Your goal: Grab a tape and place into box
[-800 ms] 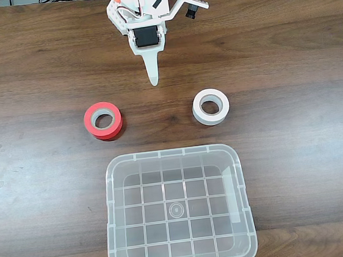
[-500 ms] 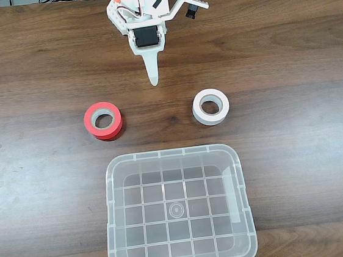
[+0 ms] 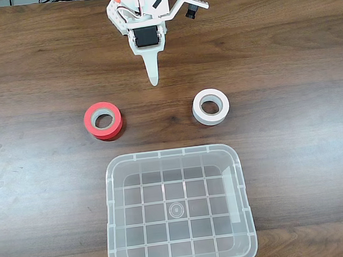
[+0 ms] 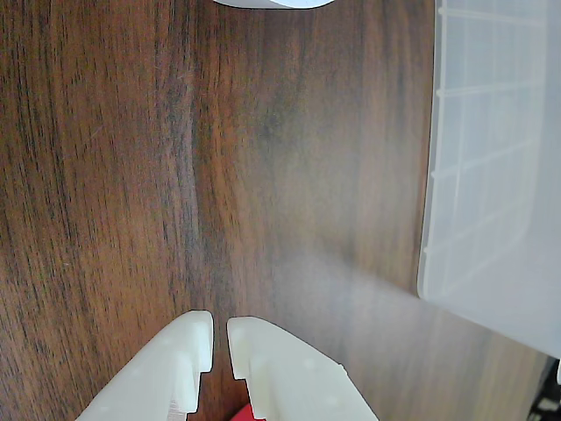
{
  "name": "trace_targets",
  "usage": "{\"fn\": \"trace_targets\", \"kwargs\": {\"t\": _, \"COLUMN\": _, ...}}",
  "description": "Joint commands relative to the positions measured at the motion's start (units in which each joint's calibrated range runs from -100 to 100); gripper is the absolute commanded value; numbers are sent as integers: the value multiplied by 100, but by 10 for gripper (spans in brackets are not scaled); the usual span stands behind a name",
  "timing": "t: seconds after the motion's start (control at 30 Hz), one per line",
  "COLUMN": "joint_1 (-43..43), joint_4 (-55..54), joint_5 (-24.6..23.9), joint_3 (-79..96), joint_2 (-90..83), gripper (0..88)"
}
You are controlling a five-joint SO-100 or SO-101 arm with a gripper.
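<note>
The white tape (image 3: pixel 210 107) lies flat on the wooden table, right of centre, and its edge peeks in at the top of the wrist view (image 4: pixel 272 3). The clear box (image 3: pixel 179 210) stands at the front middle and holds nothing; its rim shows at the right in the wrist view (image 4: pixel 491 175). My gripper (image 3: pixel 153 80) hangs at the back of the table, pointing toward the gap between the two rolls. It is shut with nothing in it. In the wrist view my gripper (image 4: pixel 220 326) has its white fingers nearly touching.
A red-orange roll (image 3: pixel 103 120) with a grey core lies left of centre, level with the white tape. A sliver of it shows beneath the fingers (image 4: pixel 245 412). Bare wooden table (image 3: pixel 285 43) surrounds the rolls and the box.
</note>
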Motion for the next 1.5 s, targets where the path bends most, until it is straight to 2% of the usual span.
{"fn": "trace_targets", "kwargs": {"t": 0.0, "joint_1": 20, "joint_4": -159, "joint_5": -6, "joint_3": 3, "joint_2": -80, "gripper": 14}}
{"fn": "trace_targets", "kwargs": {"t": 0.17, "joint_1": 27, "joint_4": -177, "joint_5": -6, "joint_3": -85, "joint_2": -80, "gripper": 13}}
{"fn": "trace_targets", "kwargs": {"t": 0.27, "joint_1": -2, "joint_4": -579, "joint_5": 5, "joint_3": -76, "joint_2": -80, "gripper": 13}}
{"fn": "trace_targets", "kwargs": {"t": 0.47, "joint_1": -214, "joint_4": -1127, "joint_5": 474, "joint_3": -67, "joint_2": -80, "gripper": 13}}
{"fn": "trace_targets", "kwargs": {"t": 0.77, "joint_1": -1004, "joint_4": -1024, "joint_5": 795, "joint_3": -146, "joint_2": 33, "gripper": 13}}
{"fn": "trace_targets", "kwargs": {"t": 1.03, "joint_1": -1590, "joint_4": -262, "joint_5": 1038, "joint_3": -400, "joint_2": 41, "gripper": 13}}
{"fn": "trace_targets", "kwargs": {"t": 1.23, "joint_1": -1663, "joint_4": -211, "joint_5": 1054, "joint_3": -479, "joint_2": 475, "gripper": 13}}
{"fn": "trace_targets", "kwargs": {"t": 1.47, "joint_1": -1648, "joint_4": -468, "joint_5": 1117, "joint_3": -1495, "joint_2": 1851, "gripper": 13}}
